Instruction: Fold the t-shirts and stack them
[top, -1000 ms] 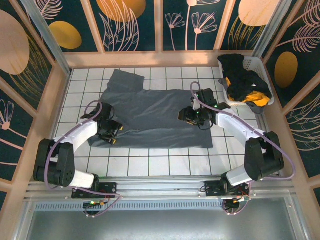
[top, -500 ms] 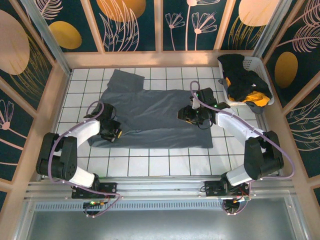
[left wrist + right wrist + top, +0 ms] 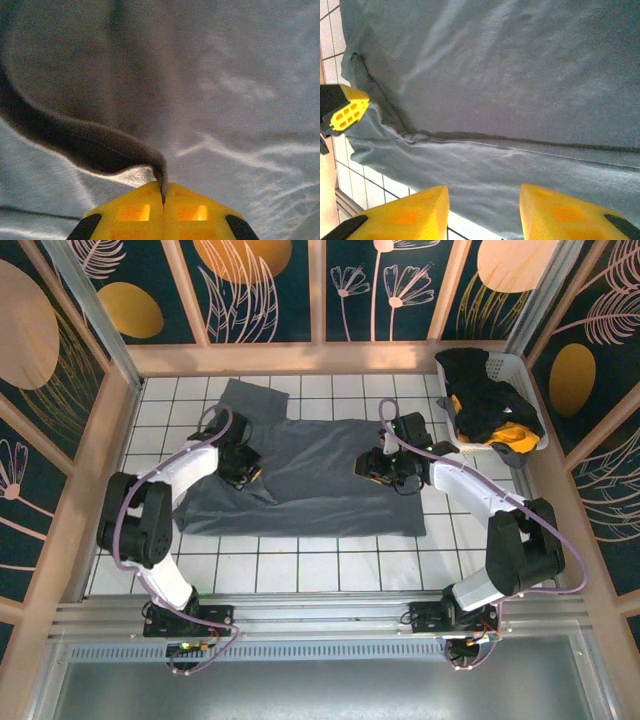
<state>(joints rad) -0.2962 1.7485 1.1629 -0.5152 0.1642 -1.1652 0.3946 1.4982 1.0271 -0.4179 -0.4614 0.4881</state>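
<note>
My left gripper (image 3: 163,187) is clamped tight on a pinch of the slate-grey t-shirt (image 3: 320,485). In the left wrist view its two yellow plastic fingers meet with no gap. A thin raised lip of cloth is caught in the seam between them, dark on its underside and curling away to the left. The fabric there is a soft, fine knit, matte, with pale shallow wrinkles running across it.

My right gripper (image 3: 484,200) has its jaws standing apart, holding nothing. Its blunt yellow fingers (image 3: 415,212) hover over the shirt's edge, where white tile shows just past the hem. Beyond them a long dark crease crosses the cloth, one layer lying over another.

From above, the shirt lies spread across the middle of the white tiled table (image 3: 300,565). It is a broad, roughly rectangular shape, mostly flat, with its left side drawn up toward my left gripper. One sleeve (image 3: 250,400) juts toward the far left.

In the far right corner sits a white plastic laundry basket (image 3: 505,361). A crumpled black shirt (image 3: 475,380) is heaped in it, and an orange-yellow shirt (image 3: 510,432) shows at its near end.
</note>
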